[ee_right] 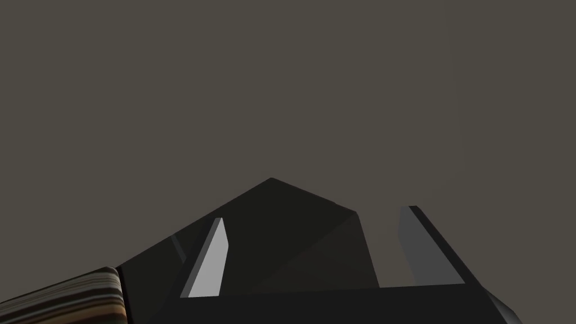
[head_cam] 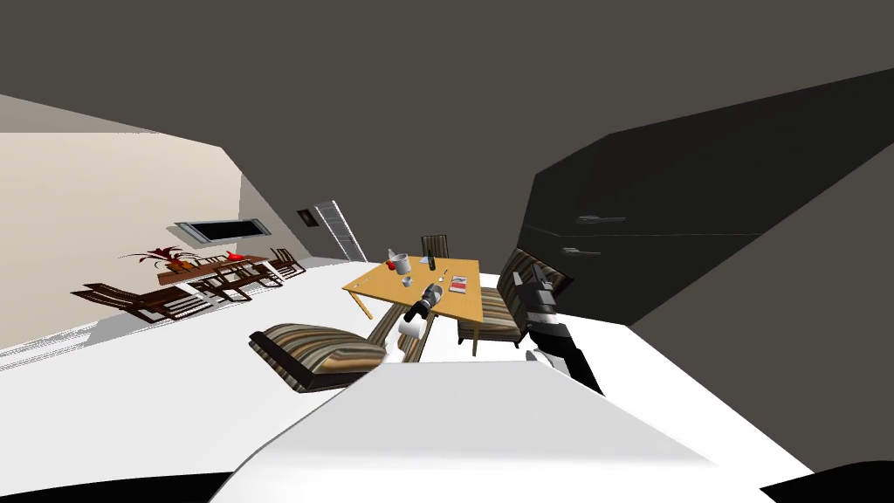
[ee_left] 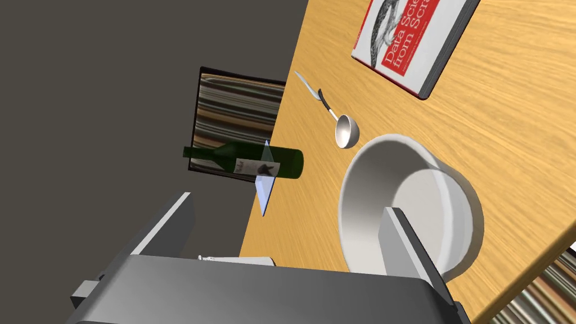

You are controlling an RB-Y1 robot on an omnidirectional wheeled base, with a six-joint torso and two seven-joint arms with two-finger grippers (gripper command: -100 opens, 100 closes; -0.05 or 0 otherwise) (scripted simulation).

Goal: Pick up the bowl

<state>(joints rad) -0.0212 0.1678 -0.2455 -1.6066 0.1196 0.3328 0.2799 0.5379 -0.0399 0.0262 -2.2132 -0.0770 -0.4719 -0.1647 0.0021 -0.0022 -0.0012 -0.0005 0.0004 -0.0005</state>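
Well, the left gripper (ee_left: 288, 202) is spread wide over the wooden table (ee_left: 506, 140). Beyond its outer finger (ee_left: 169, 225), a dark green bottle (ee_left: 247, 159) stands at the table's edge, with a striped chair (ee_left: 236, 107) behind it. A spoon (ee_left: 346, 130) lies just past the white bowl (ee_left: 405, 202). The other finger stands over the bowl's hollow, so part of the rim lies between the fingers. A book (ee_left: 410, 39) lies farther off. The right gripper (ee_right: 315, 214) is also wide open.

Bowl (ee_left: 410, 208) on desk (ee_left: 506, 140), near edge. Spoon (ee_left: 337, 121) just beside bowl, between it and book (ee_left: 413, 39). Bottle (ee_left: 247, 160) upright at opposite edge, chair (ee_left: 236, 107) behind. Left tool (ee_left: 287, 211) over desk, one finger (ee_left: 405, 236) at bowl.
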